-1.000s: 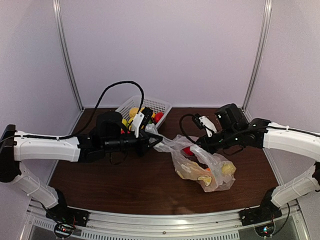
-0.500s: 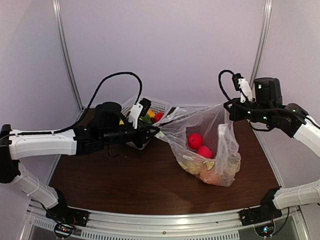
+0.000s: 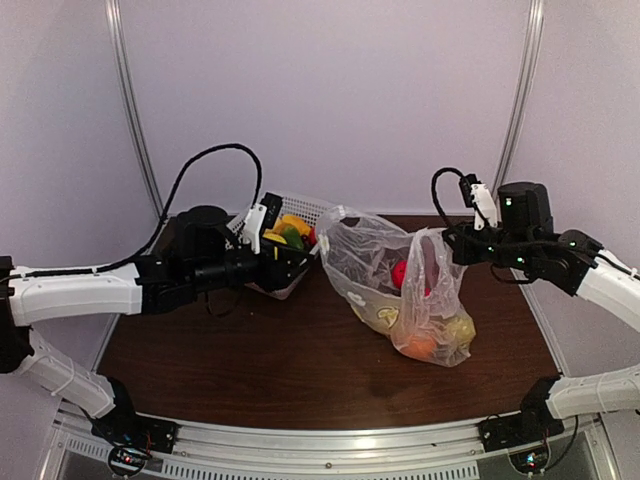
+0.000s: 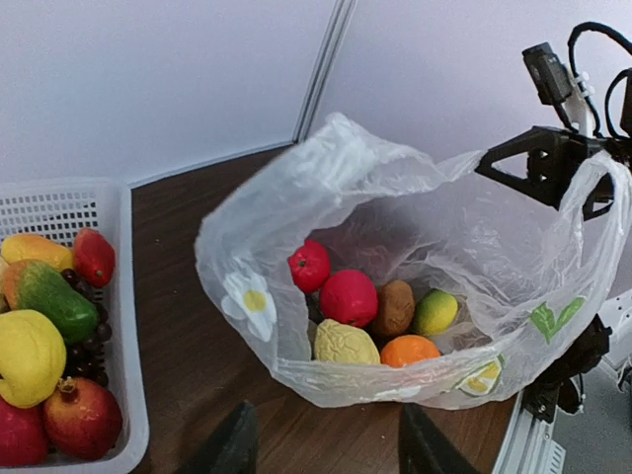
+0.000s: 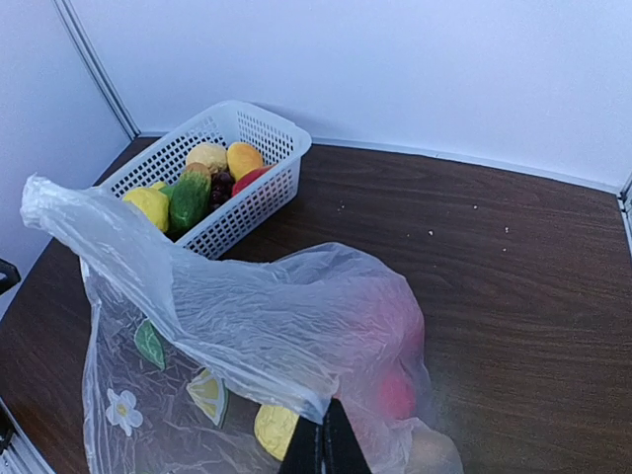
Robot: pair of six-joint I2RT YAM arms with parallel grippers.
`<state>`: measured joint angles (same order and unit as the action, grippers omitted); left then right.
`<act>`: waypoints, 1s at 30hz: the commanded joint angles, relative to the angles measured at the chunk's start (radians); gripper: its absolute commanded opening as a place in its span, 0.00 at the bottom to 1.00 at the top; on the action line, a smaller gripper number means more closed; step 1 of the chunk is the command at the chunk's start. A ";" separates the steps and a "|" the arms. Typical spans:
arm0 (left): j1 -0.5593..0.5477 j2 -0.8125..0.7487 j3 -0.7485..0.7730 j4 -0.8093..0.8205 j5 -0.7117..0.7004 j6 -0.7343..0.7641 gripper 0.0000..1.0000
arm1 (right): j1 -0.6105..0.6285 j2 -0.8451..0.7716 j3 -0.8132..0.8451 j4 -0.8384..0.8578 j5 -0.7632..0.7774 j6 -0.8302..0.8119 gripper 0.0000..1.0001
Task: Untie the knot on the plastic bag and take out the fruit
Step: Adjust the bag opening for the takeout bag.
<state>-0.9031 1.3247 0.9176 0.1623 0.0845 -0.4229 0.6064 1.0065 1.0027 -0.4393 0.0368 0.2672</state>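
Grey metal rail [image 3: 330,432] is seen along the near edge, with both arm bases fixed to it. Beyond it, the dark brown wood-grain table [image 3: 230,350] is spread.

Right of the table's centre the plastic bag [image 4: 395,212] is stood on the wood, with its mouth gaping wide. The film is printed with pictures: a white daisy [image 4: 247,301], a lemon slice [image 4: 481,375] and a green leaf [image 4: 548,318]. Lettering cannot be made out on it.

The fruit [image 4: 375,316] is heaped in the bottom of the bag. A pale yellow knobbly fruit [image 4: 346,344] and an orange [image 4: 409,350] are laid nearest. Behind them two red round fruits [image 4: 348,296], a brown kiwi [image 4: 395,306] and a yellow-green lime [image 4: 435,311] are lined up.

The right gripper [image 5: 323,441] is clenched on a pinch of film at one handle loop [image 3: 425,262], so that side of the bag is hung from it above the table. The other handle [image 3: 335,218] is left free and stands up on the bag's far left side.

The left gripper [image 4: 326,449] is held left of the bag and apart from it, its jaws spread with nothing between them.

Farther back on the left, a white lattice basket [image 5: 259,197] is set by the rear corner. It is filled with a lemon [image 4: 30,355], an avocado [image 4: 49,296], a mango [image 4: 35,247], dark grapes [image 4: 94,326] and red fruit [image 4: 84,420].

Pale lilac wall panels [image 3: 330,100] are seen behind everything.
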 commanded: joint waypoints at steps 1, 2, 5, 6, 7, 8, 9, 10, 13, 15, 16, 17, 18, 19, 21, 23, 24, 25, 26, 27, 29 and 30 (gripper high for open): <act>-0.020 0.047 -0.062 0.149 0.101 -0.172 0.60 | -0.002 -0.009 -0.025 0.078 -0.035 0.044 0.00; -0.024 0.057 -0.072 0.167 0.100 -0.200 0.65 | -0.002 -0.014 -0.026 0.081 -0.034 0.045 0.00; -0.031 0.091 -0.110 0.238 0.087 -0.296 0.77 | -0.002 -0.031 -0.025 0.085 -0.025 0.046 0.00; -0.032 0.104 -0.122 0.278 0.091 -0.325 0.79 | -0.002 -0.036 -0.025 0.085 -0.023 0.046 0.00; -0.033 0.121 -0.131 0.316 0.103 -0.362 0.81 | -0.002 -0.039 -0.028 0.085 -0.022 0.046 0.00; -0.035 0.140 -0.131 0.346 0.112 -0.383 0.83 | -0.003 -0.042 -0.030 0.085 -0.022 0.045 0.00; -0.040 0.159 -0.122 0.362 0.119 -0.398 0.84 | -0.003 -0.043 -0.032 0.086 -0.020 0.046 0.00; -0.047 0.179 -0.106 0.370 0.120 -0.406 0.86 | -0.003 -0.045 -0.034 0.085 -0.020 0.046 0.00; -0.065 0.229 -0.043 0.331 0.094 -0.420 0.91 | -0.003 -0.046 -0.040 0.086 -0.021 0.049 0.00; -0.066 0.255 -0.021 0.299 0.054 -0.442 0.92 | -0.002 -0.050 -0.044 0.089 -0.024 0.052 0.00; -0.066 0.266 -0.013 0.285 0.037 -0.449 0.93 | -0.002 -0.051 -0.045 0.091 -0.026 0.052 0.00; -0.066 0.274 -0.006 0.274 0.021 -0.457 0.94 | -0.003 -0.054 -0.045 0.090 -0.026 0.052 0.00; -0.066 0.285 0.000 0.269 0.011 -0.467 0.94 | -0.002 -0.056 -0.047 0.090 -0.026 0.052 0.00; -0.066 0.295 0.004 0.270 0.005 -0.476 0.94 | -0.002 -0.058 -0.049 0.091 -0.027 0.052 0.00; -0.066 0.320 0.016 0.267 -0.005 -0.488 0.93 | -0.003 -0.064 -0.053 0.092 -0.022 0.052 0.00; -0.066 0.340 0.032 0.264 -0.005 -0.490 0.85 | -0.002 -0.067 -0.056 0.095 -0.016 0.051 0.00; -0.066 0.349 0.039 0.264 0.001 -0.488 0.78 | -0.003 -0.070 -0.057 0.098 -0.013 0.050 0.00; -0.066 0.359 0.045 0.263 0.008 -0.484 0.67 | -0.002 -0.071 -0.058 0.101 -0.006 0.050 0.00; -0.066 0.364 0.047 0.262 0.015 -0.483 0.58 | -0.002 -0.073 -0.057 0.103 0.007 0.050 0.00; -0.066 0.368 0.045 0.261 0.019 -0.482 0.51 | -0.002 -0.074 -0.054 0.103 0.020 0.050 0.00; -0.066 0.369 0.036 0.263 0.012 -0.486 0.34 | -0.007 -0.070 -0.042 0.099 0.058 0.043 0.00; -0.065 0.368 0.034 0.262 0.007 -0.485 0.25 | -0.010 -0.065 -0.032 0.094 0.073 0.036 0.00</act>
<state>-0.9688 1.6829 0.9382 0.4133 0.1062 -0.9081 0.6060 0.9485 0.9573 -0.3618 0.0376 0.3138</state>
